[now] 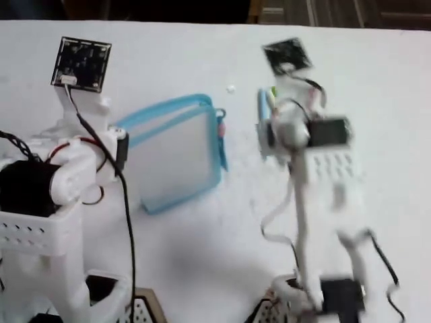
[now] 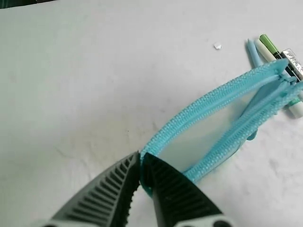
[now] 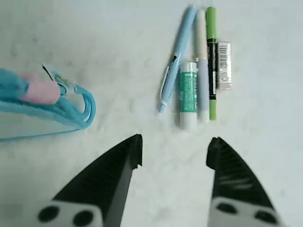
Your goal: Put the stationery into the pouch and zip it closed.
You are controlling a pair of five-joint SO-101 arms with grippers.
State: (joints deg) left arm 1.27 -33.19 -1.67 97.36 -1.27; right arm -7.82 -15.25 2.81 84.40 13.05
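A light blue pouch with a clear side lies mid-table, its zipper open. My left gripper is shut on the pouch's end corner, at the pouch's left end in the high view. The stationery lies side by side on the table beyond the pouch's other end: a blue pen, a glue stick, a white pen, a green marker and an eraser. My right gripper hangs open just short of them, holding nothing. A pink zipper pull sits at the pouch's right end.
A small white scrap lies on the white table behind the pouch. The arm bases and their cables stand along the front edge. Bare table stretches to the back and far right.
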